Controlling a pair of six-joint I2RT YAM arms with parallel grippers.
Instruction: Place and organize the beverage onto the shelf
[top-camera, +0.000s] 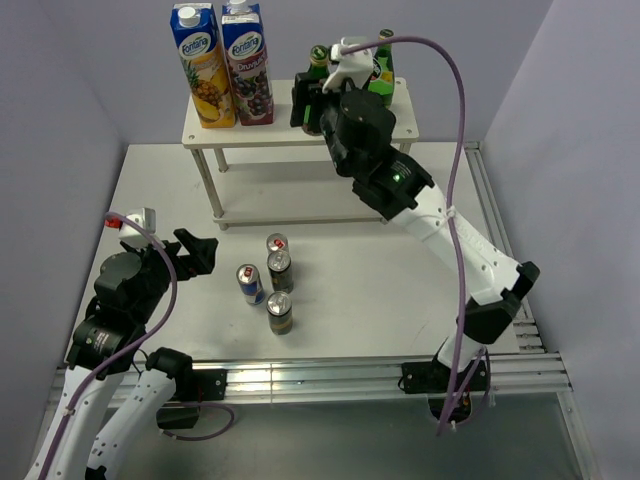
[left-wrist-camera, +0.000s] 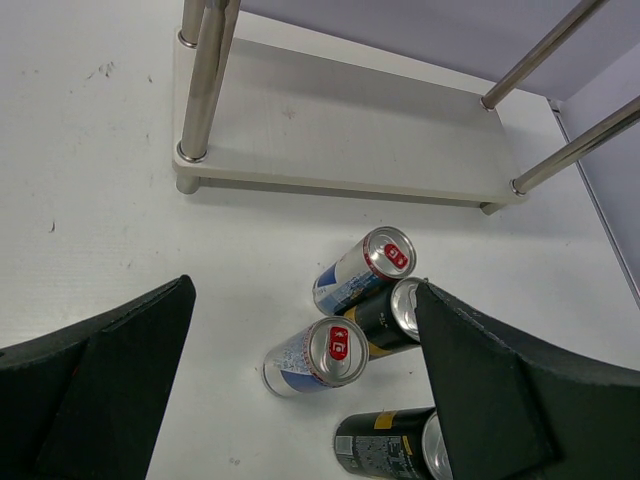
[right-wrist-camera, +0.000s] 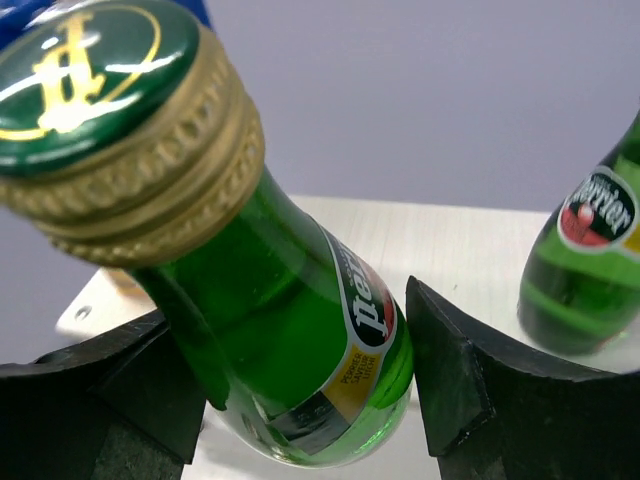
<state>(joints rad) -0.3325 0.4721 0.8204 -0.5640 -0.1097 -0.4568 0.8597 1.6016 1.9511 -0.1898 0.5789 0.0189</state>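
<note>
The white two-tier shelf (top-camera: 280, 132) stands at the back of the table. Its top board holds two juice cartons (top-camera: 222, 65) at the left and one green Perrier bottle at the right. My right gripper (top-camera: 312, 105) is shut on the left green bottle (right-wrist-camera: 290, 330), which is held just above the top board (right-wrist-camera: 450, 240). The second bottle (right-wrist-camera: 585, 265) stands to its right. Several cans stand on the table: two blue-silver (left-wrist-camera: 318, 355) (left-wrist-camera: 362, 265) and two black (left-wrist-camera: 385, 320) (left-wrist-camera: 390, 445). My left gripper (left-wrist-camera: 303, 300) is open and empty, above and short of the cans.
The shelf's lower board (left-wrist-camera: 350, 130) lies behind the cans, with thin metal legs (left-wrist-camera: 200, 80) at its corners. The cans cluster just in front of the shelf (top-camera: 270, 280). Grey walls close in the table at the back and sides.
</note>
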